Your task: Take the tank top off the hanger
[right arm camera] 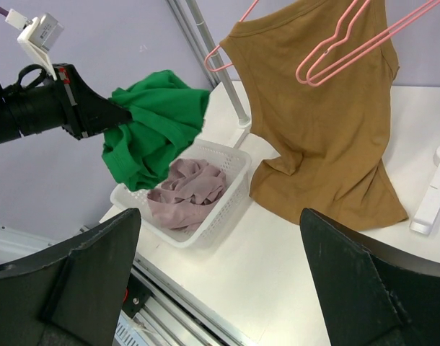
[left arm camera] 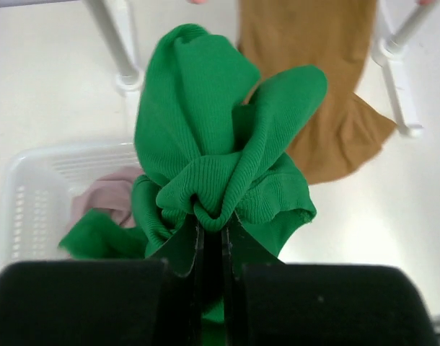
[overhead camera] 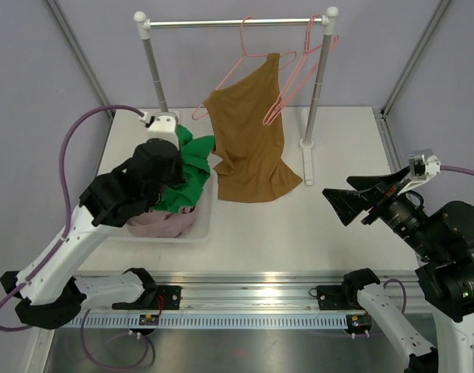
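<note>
Top external view: the tank top hangs toward 12 o'clock, one strap on a pink hanger hooked over the rack rail, its hem lying on the table. At 9 o'clock sits a white basket holding a pink cloth. The left gripper is above the basket, its jaws pinched together on a bunched green garment lifted clear of the rim. The right gripper hovers at 4 o'clock, jaws spread wide and holding nothing, well apart from the tank top.
</note>
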